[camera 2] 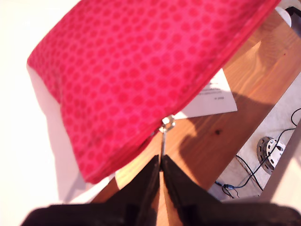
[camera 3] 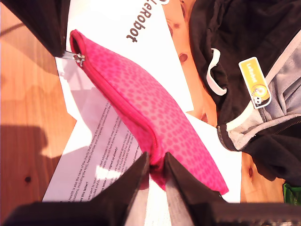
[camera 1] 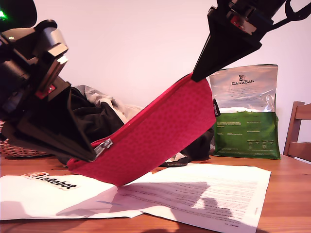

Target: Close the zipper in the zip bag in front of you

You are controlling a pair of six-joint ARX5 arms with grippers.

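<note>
The pink-red spotted zip bag (camera 1: 155,133) hangs slanted above the table, stretched between both grippers. My first gripper (camera 1: 97,151) is at its lower end on the exterior view's left, shut on the pull tab of the silver zipper slider (camera 1: 104,144). The first wrist view shows the tab pinched at the fingertips (camera 2: 161,159), just below the slider (camera 2: 166,123) and the bag (camera 2: 127,70). My second gripper (camera 1: 197,77) is shut on the bag's raised end (camera 3: 141,103). The zipper's (camera 3: 122,101) red seam looks closed from the second gripper (camera 3: 156,164) to the slider (camera 3: 78,58).
White printed papers (camera 1: 194,189) and a LeRobot sheet (camera 1: 48,182) lie on the wooden table (camera 1: 286,194) under the bag. Dark clothing (camera 1: 97,114) is piled behind, with a wicker basket (camera 1: 14,148). A green-and-silver Canagan bag (camera 1: 245,116) and a chair (camera 1: 299,131) stand at the exterior view's right.
</note>
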